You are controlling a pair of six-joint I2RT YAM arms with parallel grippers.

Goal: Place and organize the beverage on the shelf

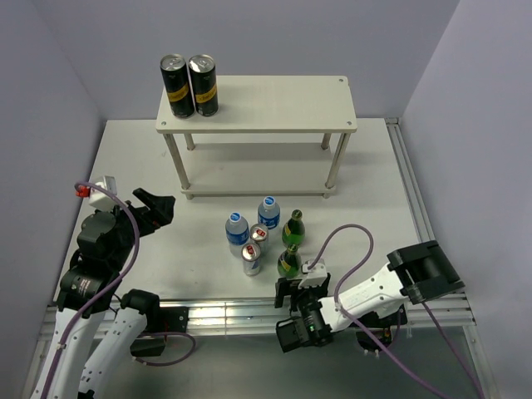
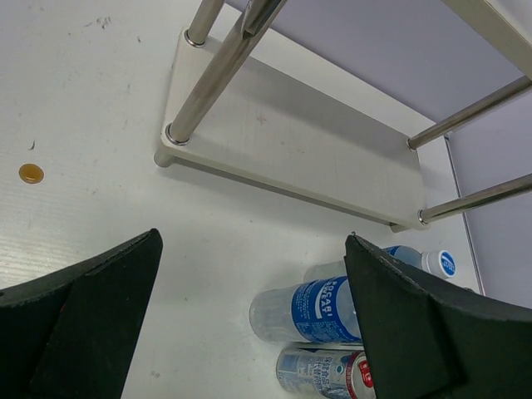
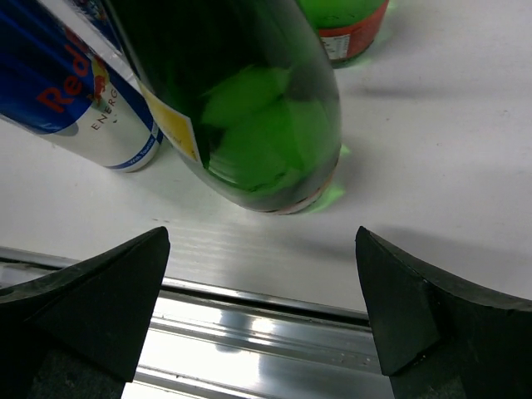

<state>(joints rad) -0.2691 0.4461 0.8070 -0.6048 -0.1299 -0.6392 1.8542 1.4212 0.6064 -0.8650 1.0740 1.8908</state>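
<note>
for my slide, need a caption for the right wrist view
Open right gripper facing a green bottle, with a can just beside it.

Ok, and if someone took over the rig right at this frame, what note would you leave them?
Left gripper: open, empty, above the table, facing the shelf.
Right gripper: open, empty, aimed at the near green bottle, not gripping it.
All six drinks stand clustered on the table before the shelf: that bottle, the other green bottle, two water bottles, two silver cans.
Done: nothing shelved. Left: all six.
Two black cans occupy the top board's left end.
</note>
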